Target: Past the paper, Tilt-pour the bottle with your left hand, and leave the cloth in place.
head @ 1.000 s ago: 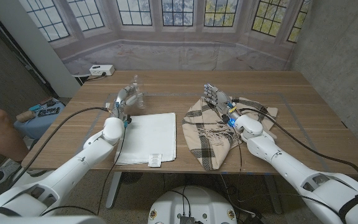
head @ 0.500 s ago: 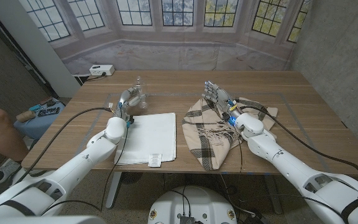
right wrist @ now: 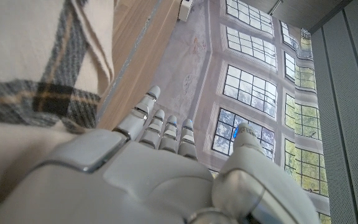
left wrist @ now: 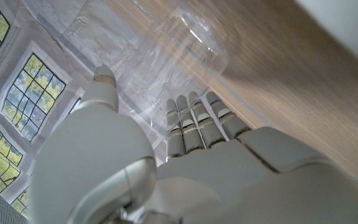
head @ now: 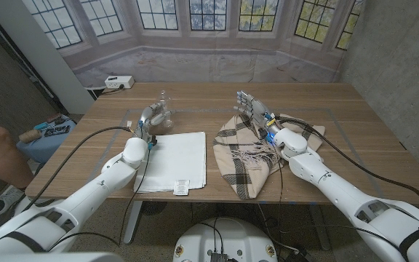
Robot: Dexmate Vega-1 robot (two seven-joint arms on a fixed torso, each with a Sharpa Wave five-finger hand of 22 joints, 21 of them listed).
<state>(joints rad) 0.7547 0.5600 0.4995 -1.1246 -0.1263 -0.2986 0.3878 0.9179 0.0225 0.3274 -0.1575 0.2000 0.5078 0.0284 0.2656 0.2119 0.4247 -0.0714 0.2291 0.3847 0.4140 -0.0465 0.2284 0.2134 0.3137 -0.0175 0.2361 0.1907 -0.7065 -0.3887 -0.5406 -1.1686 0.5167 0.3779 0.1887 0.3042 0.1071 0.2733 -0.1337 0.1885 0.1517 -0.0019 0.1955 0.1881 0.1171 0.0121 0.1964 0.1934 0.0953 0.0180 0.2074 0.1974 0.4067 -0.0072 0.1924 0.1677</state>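
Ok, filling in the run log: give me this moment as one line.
left hand: grips clear bottle, upright, past paper | right hand: open, above plaid cloth | cloth: on table

- The left hand (head: 151, 116) gripped a clear bottle (head: 161, 104), upright, just beyond the far left corner of the white paper (head: 174, 160).
- A small label (head: 182, 187) lay on the paper's near edge.
- The right hand (head: 254, 111) stood with fingers apart over the far edge of the plaid cloth (head: 251, 153).
- A white box (head: 118, 81) sat behind the wooden table (head: 355, 138).
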